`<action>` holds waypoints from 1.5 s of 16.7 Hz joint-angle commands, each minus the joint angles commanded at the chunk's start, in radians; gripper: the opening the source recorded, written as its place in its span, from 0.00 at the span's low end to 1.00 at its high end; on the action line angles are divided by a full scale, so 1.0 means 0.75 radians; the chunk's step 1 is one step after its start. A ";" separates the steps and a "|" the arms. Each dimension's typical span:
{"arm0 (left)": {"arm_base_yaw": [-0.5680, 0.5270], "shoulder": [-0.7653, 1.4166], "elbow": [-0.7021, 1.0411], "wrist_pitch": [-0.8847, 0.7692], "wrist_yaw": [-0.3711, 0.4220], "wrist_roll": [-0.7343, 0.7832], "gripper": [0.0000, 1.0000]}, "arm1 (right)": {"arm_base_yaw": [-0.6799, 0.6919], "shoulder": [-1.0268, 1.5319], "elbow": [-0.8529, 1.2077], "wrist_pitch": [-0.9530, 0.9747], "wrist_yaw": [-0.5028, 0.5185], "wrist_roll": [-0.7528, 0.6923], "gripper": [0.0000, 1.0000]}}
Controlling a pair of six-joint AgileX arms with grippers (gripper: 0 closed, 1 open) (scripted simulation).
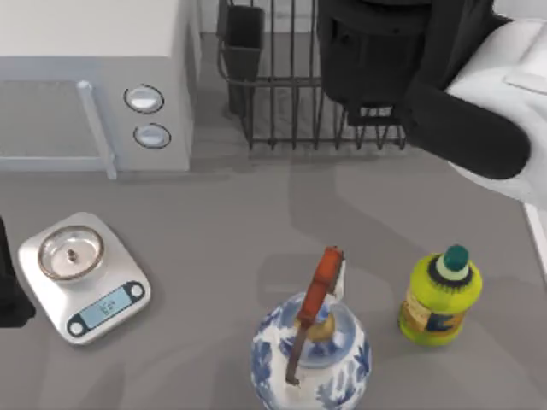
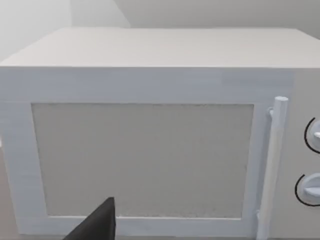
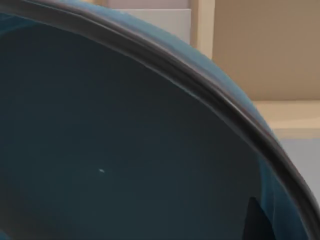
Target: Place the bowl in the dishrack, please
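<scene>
Right arm (image 1: 461, 111) reaching over the dishrack (image 1: 291, 94) at the table's far side, its gripper hidden beneath the arm's dark body; the bowl (image 3: 115, 150), dark teal inside with a thin dark rim, lies directly before the right wrist camera, though whether the fingers clamp it cannot be told. Left gripper (image 2: 97, 225) parked at the left edge, facing the white microwave (image 2: 150, 150); nearer the camera than the working arm stand a kitchen scale (image 1: 84, 275), a blue-and-white jar (image 1: 312, 354) and a yellow bottle (image 1: 440, 297).
</scene>
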 joint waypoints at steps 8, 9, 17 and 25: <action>0.000 0.000 0.000 0.000 0.000 0.000 1.00 | -0.339 0.512 -0.101 0.656 -0.352 -0.012 0.00; 0.000 0.000 0.000 0.000 0.000 0.000 1.00 | -0.369 0.551 -0.113 0.700 -0.384 -0.014 0.00; 0.000 0.000 0.000 0.000 0.000 0.000 1.00 | -0.405 0.595 -0.127 0.748 -0.422 -0.017 0.15; 0.000 0.000 0.000 0.000 0.000 0.000 1.00 | -0.405 0.595 -0.127 0.748 -0.422 -0.017 0.75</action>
